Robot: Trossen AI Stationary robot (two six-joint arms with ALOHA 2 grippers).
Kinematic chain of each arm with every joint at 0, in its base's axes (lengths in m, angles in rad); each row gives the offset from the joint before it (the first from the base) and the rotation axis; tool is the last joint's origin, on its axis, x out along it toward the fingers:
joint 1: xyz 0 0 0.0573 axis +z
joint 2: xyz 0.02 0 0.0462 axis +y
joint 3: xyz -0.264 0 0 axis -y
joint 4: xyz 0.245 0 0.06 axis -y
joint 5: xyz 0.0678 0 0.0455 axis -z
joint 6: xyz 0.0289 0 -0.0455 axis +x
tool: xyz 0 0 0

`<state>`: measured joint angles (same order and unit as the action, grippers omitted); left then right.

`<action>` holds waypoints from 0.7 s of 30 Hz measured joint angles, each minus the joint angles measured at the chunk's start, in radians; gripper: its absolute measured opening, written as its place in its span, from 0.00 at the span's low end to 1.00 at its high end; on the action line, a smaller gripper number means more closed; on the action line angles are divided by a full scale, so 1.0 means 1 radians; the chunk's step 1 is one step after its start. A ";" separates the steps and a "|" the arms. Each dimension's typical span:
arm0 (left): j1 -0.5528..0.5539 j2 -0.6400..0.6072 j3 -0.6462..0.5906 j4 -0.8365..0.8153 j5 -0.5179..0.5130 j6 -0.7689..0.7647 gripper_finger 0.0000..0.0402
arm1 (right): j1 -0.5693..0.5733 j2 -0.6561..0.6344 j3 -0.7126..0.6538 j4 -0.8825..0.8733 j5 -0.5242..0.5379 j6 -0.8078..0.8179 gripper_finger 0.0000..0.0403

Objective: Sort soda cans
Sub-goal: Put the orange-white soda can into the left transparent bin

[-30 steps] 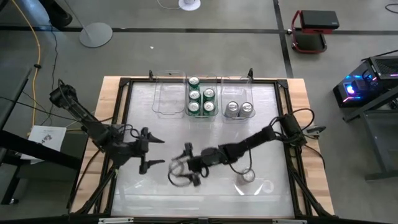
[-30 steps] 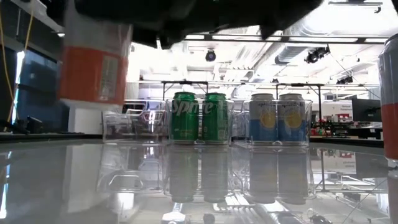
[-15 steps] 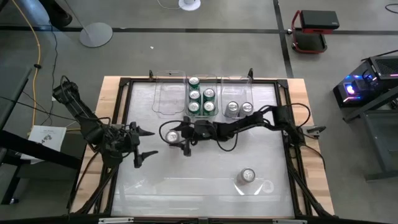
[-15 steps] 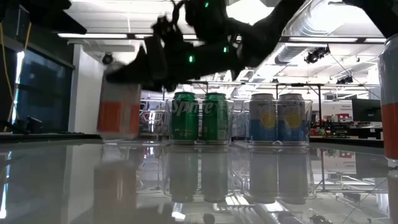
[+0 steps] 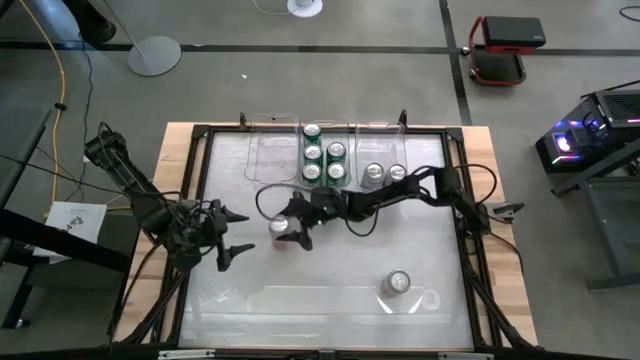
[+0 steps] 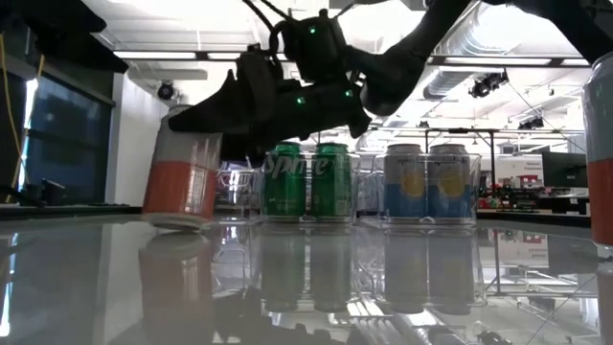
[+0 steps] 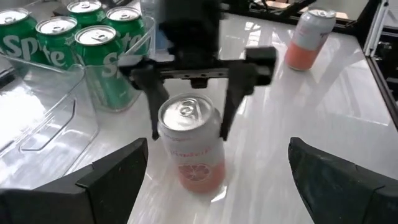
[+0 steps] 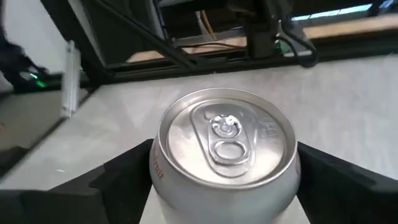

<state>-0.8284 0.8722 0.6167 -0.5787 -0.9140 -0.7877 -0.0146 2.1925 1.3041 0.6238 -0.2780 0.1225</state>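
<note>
A soda can (image 7: 189, 146) with a silver top and an orange band leans on its bottom edge on the white table, left of the middle. My right gripper (image 5: 287, 228) reaches in from the table's right. Its open fingers (image 7: 152, 112) stand on either side of the can's upper part. My left gripper (image 5: 245, 232) hangs open and empty near the table's left side, facing the can. Several green cans (image 5: 323, 160) fill the middle bin. Two silver cans (image 5: 384, 175) stand in the right bin. Another orange can (image 5: 399, 283) stands at the near right. My right gripper has one finger on each side of the can's upper wall (image 8: 163, 180), just below the rim. The fingers come nearly level from the table's right. The can is tilted, its base not flat on the table. I cannot tell whether the fingers touch the wall.
A clear bin (image 5: 270, 160) with nothing in it stands at the far left of the row of bins. A black frame (image 5: 190, 180) runs around the table. Bare tabletop lies along the near edge.
My right gripper has carried the orange can from the near middle of the table toward the far edge, then lowered it. The can was lifted clear and is now tilted at the table top, not yet standing. My left gripper has drawn back a little toward the table's left edge.
</note>
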 joint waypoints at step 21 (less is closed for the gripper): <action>0.004 0.020 0.000 0.002 0.091 0.004 0.91 | -0.002 -0.027 -0.001 0.040 0.053 -0.035 0.86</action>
<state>-0.8246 0.8918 0.6167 -0.5770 -0.8230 -0.7841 -0.0169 2.1655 1.3033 0.6638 -0.2252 0.0874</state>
